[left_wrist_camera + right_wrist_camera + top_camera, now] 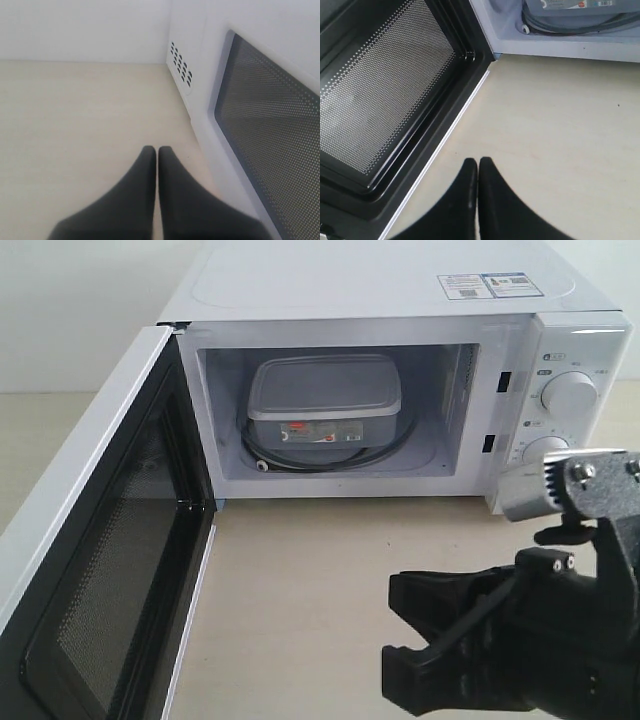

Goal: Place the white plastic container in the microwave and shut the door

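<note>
The white plastic container (322, 402) sits inside the microwave (400, 300), on the turntable ring, its red-and-dark label facing out. The door (95, 570) hangs wide open at the left, mesh window and black inner frame showing. My right gripper (395, 630) hovers well above the table in front of the control panel, well clear of the cavity. The right wrist view shows that gripper (478, 161) shut and empty, the door's (385, 100) inner side beside it and the container's (580, 5) base ahead. My left gripper (157, 149) is shut and empty, next to the door's (270, 115) outer face.
Two round dials (570, 395) sit on the microwave's right panel. Beige tabletop (300, 590) stretches between the open door and my right arm. In the left wrist view, the microwave's side wall with vent holes (181, 67) stands ahead, with tabletop (75, 125) around the fingers.
</note>
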Robot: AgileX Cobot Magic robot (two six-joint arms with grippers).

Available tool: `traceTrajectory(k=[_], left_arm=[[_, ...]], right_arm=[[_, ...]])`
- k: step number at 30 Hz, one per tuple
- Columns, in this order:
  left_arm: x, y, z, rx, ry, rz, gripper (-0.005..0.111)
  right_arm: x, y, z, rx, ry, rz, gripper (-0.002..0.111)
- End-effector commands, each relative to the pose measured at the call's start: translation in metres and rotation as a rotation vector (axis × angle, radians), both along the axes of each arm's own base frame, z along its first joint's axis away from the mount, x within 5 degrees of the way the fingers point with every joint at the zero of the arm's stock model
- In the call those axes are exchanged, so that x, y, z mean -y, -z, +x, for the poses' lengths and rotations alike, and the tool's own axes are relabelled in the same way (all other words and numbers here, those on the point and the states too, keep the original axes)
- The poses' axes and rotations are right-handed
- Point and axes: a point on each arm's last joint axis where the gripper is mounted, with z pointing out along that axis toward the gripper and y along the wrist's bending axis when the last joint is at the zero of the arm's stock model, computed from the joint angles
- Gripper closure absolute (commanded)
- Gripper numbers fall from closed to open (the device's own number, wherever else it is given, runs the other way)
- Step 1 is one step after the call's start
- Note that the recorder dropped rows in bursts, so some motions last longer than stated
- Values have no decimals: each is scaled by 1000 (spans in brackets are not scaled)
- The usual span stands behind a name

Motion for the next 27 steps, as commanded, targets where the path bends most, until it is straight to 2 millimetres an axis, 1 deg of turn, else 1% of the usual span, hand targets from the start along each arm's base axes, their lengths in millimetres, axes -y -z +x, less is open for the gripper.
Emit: traceTrajectory(k=[1,5,8,9,12,15,18,21,27], left_arm=[[0,1,0,-2,-3,-1,103],[0,1,0,-2,-3,-1,103],[0,1,0,-2,-3,-1,103],[0,1,0,-2,-3,-1,103],[0,1,0,-2,-3,-1,103],[0,1,0,-2,-3,-1,103],[0,1,0,-2,-3,-1,103],[0,1,0,-2,-3,-1,103],[0,1,0,-2,-3,-1,103]], right_arm=[[17,-1,0,-3,-35,15,108],[40,-6,-4,22,13,84,108],[62,-2,-11,62,77,122,108],[71,0,-14,85,115,136,108],[92,9,-23,143,192,149,108],[108,22,-31,184,271,156,108],[121,36,-37,209,359,159,108],[128,33,-40,265,422,189,108],[136,27,-46,343,490,226,108]])
